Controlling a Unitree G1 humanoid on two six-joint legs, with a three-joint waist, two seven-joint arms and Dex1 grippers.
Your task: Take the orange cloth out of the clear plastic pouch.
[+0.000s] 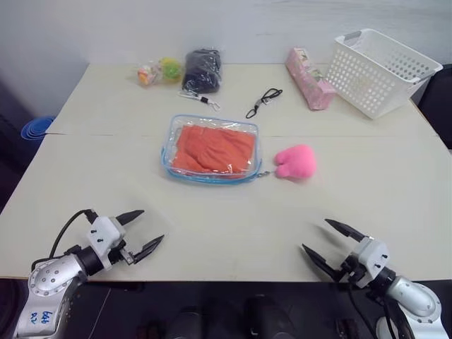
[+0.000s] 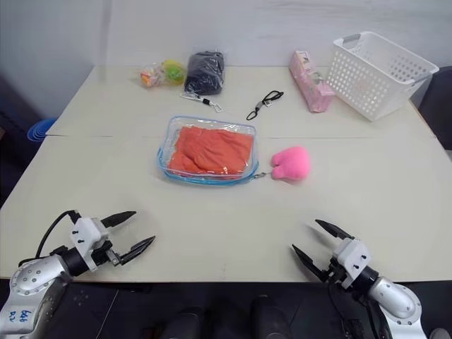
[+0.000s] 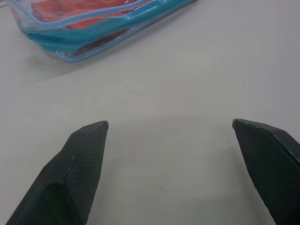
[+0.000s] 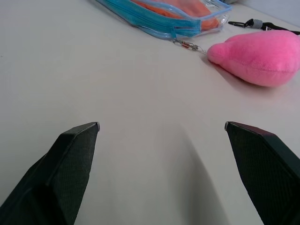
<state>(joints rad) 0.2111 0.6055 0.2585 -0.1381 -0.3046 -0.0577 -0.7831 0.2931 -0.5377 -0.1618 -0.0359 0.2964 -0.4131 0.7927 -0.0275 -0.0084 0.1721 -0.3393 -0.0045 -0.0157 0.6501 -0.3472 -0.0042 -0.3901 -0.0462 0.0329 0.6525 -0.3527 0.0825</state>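
Beige worktop (image 1: 212, 219), clear plastic pouch (image 1: 210, 150) at centre enclosing orange cloth (image 1: 214, 148), left gripper (image 1: 145, 232) and right gripper (image 1: 327, 242) near edge, both wide, empty.

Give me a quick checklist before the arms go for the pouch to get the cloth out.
1. Left gripper open and empty: ok.
2. Right gripper open and empty: ok.
3. Cloth inside the pouch: ok, folded flat, nothing sticking out.
4. Zipper open: cannot tell; the blue edging looks closed along the near side in the left wrist view.
5. Bare table between both grippers and the pouch: ok.
6. Pom-pom out of the way: not ok; it lies by the pouch's right corner on a short chain, near the right gripper's likely approach.
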